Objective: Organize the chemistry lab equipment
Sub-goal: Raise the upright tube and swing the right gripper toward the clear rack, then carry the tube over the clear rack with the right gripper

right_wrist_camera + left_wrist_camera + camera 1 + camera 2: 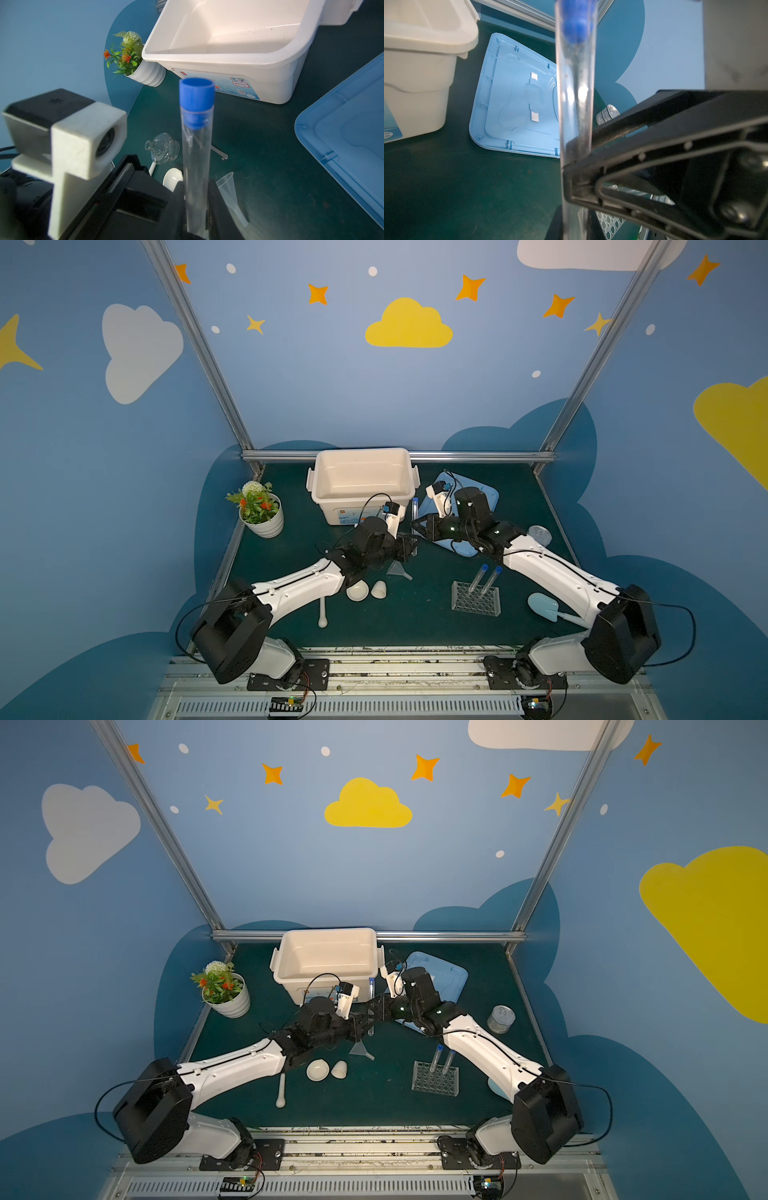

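Flanking the test tube (414, 512): bin (360, 452), lid (485, 494)

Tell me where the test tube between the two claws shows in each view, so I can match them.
A top view: test tube upright at mid-table, off the white bin's right front corner.
A top view: test tube in the same spot, beside that corner.
Left wrist: test tube close up, in front of the blue lid.
Right wrist: test tube close up, funnel on the table beyond.
Shared landmark: white bin.
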Tool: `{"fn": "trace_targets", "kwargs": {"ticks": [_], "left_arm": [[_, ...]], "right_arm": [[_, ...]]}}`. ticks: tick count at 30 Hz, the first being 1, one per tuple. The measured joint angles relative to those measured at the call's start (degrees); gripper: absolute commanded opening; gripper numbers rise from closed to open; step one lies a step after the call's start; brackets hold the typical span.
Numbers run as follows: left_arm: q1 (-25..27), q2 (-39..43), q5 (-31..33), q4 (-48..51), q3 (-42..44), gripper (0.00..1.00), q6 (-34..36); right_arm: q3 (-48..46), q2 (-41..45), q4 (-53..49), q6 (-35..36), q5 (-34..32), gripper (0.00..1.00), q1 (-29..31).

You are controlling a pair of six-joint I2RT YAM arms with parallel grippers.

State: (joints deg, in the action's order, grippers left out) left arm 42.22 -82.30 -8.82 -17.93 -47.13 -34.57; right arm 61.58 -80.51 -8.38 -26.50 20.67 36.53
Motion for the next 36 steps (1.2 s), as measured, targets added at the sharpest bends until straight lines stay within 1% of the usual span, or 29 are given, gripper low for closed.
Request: {"fn": "trace_targets", "kwargs": {"ticks": [2,4,6,9,12,20,25,30,36], "left_arm": [[-0.1,0.0,0.0,0.0,0.0,0.10,0.0],[-0.2,-0.2,-0.1,0.0,0.0,0.10,0.0],[-0.3,-0.2,-0.1,0.0,0.0,0.09,0.0],[-0.4,-0.2,-0.2,0.0,0.0,0.09,-0.2],[-0.4,-0.3,-0.3,0.0,0.0,0.09,-0.2],[-0.4,-2.0,-0.9,3.0,-1.4,0.07,1.5],[-0.4,-2.1,-1.8,5.1,-2.0,0.06,4.3],[0.2,-2.2,-2.8,8.1,-2.9,0.04,8.7],[0.9,-2.2,-4.8,10.2,-4.7,0.04,12.8]], "right_arm": [[0.0,0.0,0.0,0.2,0.0,0.28,0.0],[0.0,0.0,0.0,0.5,0.0,0.33,0.0],[0.0,0.0,-0.3,0.7,0.0,0.34,0.0],[0.0,0.0,-1.2,1.2,-0.1,0.44,0.0],[0.0,0.0,-2.5,1.4,-0.5,0.50,0.0],[0.0,2.2,-2.4,1.9,-1.1,0.59,-2.0],[0.5,5.1,-2.4,2.8,1.7,0.59,-5.8],[3.5,4.5,-5.6,3.0,7.3,0.59,-10.5],[4.1,3.2,-6.5,3.0,13.4,0.56,-12.6]]}}
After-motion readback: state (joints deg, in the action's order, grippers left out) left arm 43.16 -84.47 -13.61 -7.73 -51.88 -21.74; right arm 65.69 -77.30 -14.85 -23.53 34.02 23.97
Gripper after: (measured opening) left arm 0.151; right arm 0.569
